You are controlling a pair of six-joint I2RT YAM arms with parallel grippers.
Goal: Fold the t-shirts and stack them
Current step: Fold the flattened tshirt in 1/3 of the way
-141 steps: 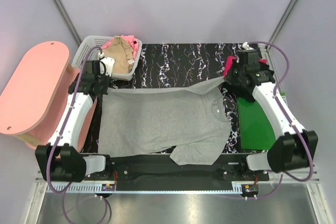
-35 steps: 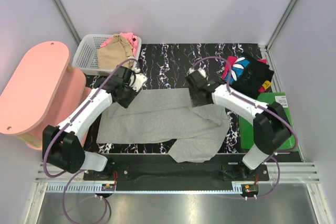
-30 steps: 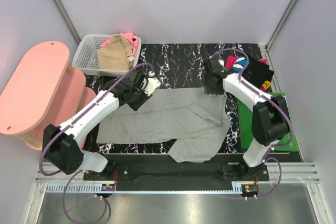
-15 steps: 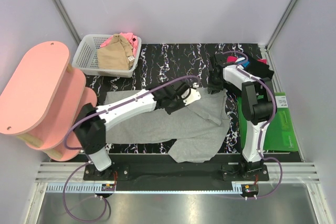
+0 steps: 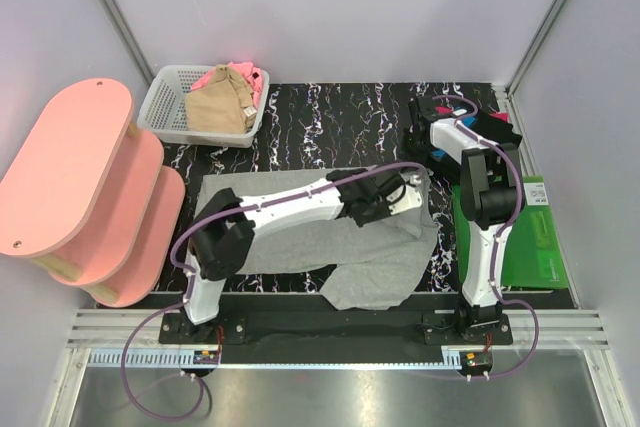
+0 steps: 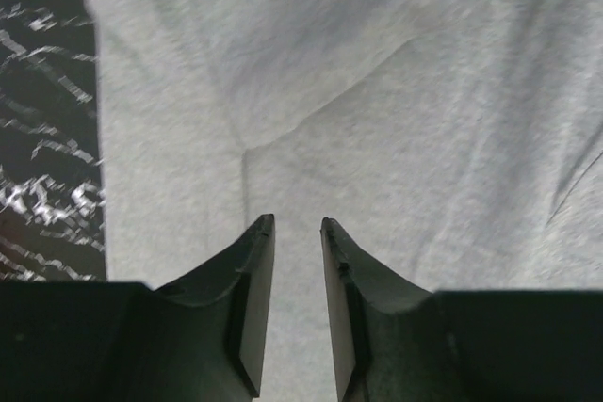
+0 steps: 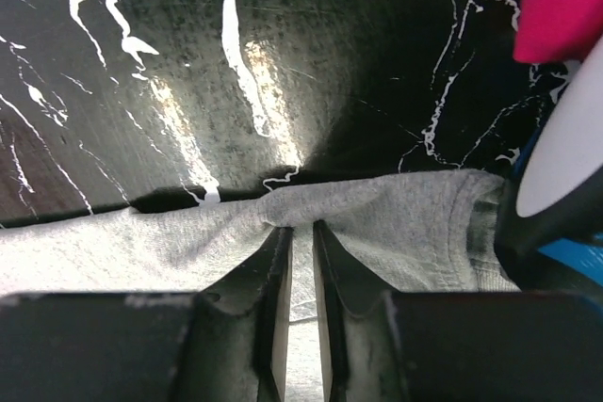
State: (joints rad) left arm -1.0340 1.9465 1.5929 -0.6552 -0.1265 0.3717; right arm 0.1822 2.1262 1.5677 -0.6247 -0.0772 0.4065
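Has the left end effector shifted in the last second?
Yes: left end effector swept right across the grey t-shirt, away from the white basket, toward the green board.

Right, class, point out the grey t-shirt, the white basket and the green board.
grey t-shirt (image 5: 300, 247): top view, near flat part.
white basket (image 5: 160, 102): top view, left wall.
green board (image 5: 545, 237): top view, bare right side.

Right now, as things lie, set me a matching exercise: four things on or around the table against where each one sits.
Things
1. large light-grey cloth t-shirt
2. tan cloth t-shirt
3. flat green board
4. pink rounded tiered shelf

Places
A. left of the black marbled table
B. spread across the table's middle
C. at the table's right edge
D. in the white plastic lattice basket

Pairs: 1-B, 2-D, 3-C, 4-A
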